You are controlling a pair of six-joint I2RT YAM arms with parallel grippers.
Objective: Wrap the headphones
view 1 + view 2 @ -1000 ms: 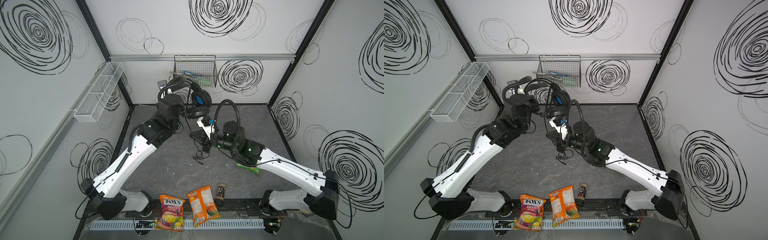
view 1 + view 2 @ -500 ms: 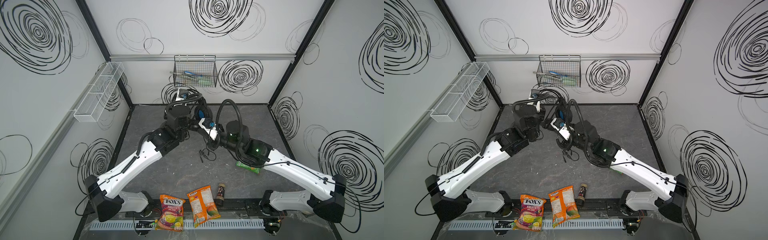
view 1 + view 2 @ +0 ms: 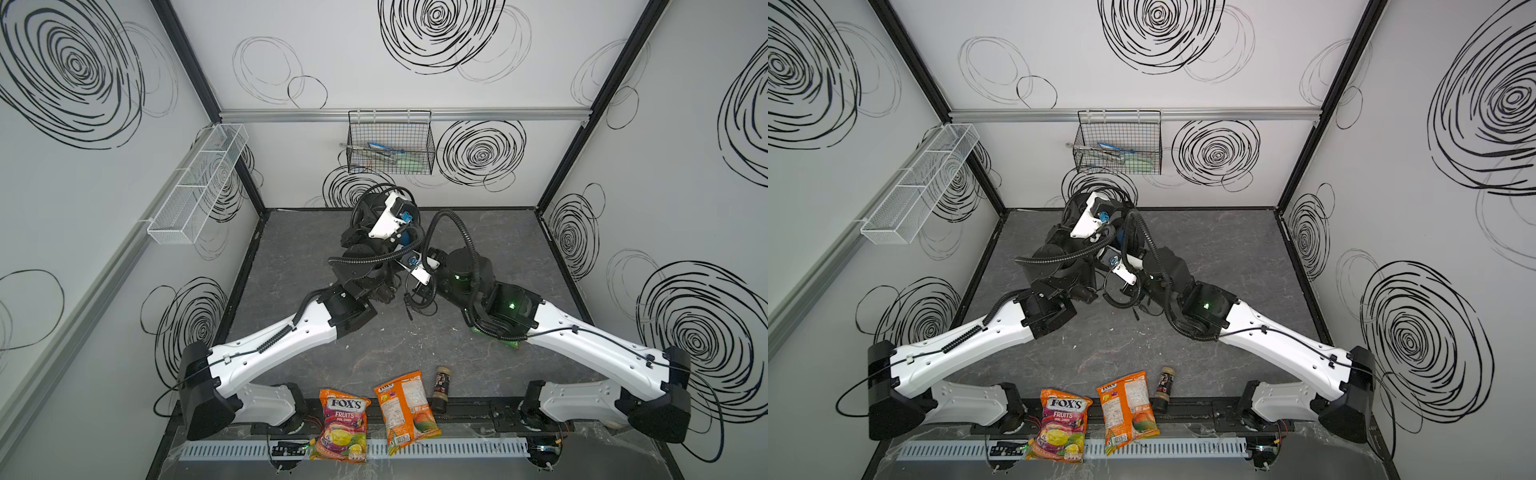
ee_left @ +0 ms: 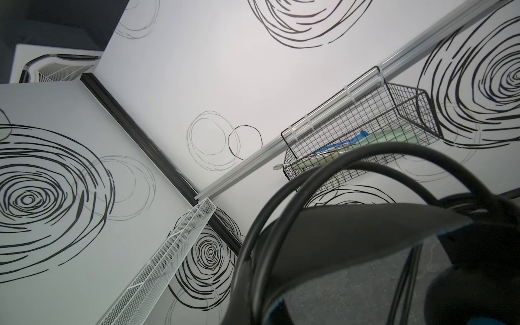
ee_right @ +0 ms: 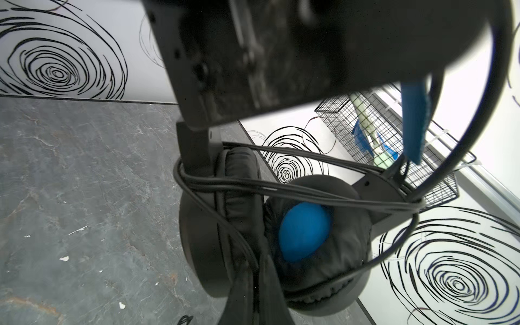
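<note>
The headphones point(image 3: 405, 240) are held up off the grey tabletop point(image 3: 490, 249), just below and a little in front of the black wire basket point(image 3: 390, 149) that hangs on the back wall. The right wrist view shows them close: two round padded cups point(image 5: 337, 267) sit side by side, one showing its blue lining. Several turns of the thin black cable point(image 5: 309, 194) are drawn across both cups and around the side arms, and the blue inner headband point(image 5: 413, 121) and thin wire arch rise toward the basket. The left gripper point(image 3: 365, 208) is under the basket at the headband end. Its jaws are closed and it appears to carry the headphones by the band, which lies blurred straight across the left wrist view and hides the fingers. The right gripper point(image 5: 254, 278) sits on the side of the cups away from the basket. Its jaws are closed too, with a strand of cable running down into its tips. In both top views the slack end of the cable loops down to the table between the two arms, further out from the basket. Well away from the basket, at the front edge, lie a FOX'S fruit candy bag point(image 3: 343, 419), an orange snack bag point(image 3: 405, 409) and a small dark bottle point(image 3: 441, 388), with a green packet point(image 3: 498, 338) partly under the right arm.
</note>
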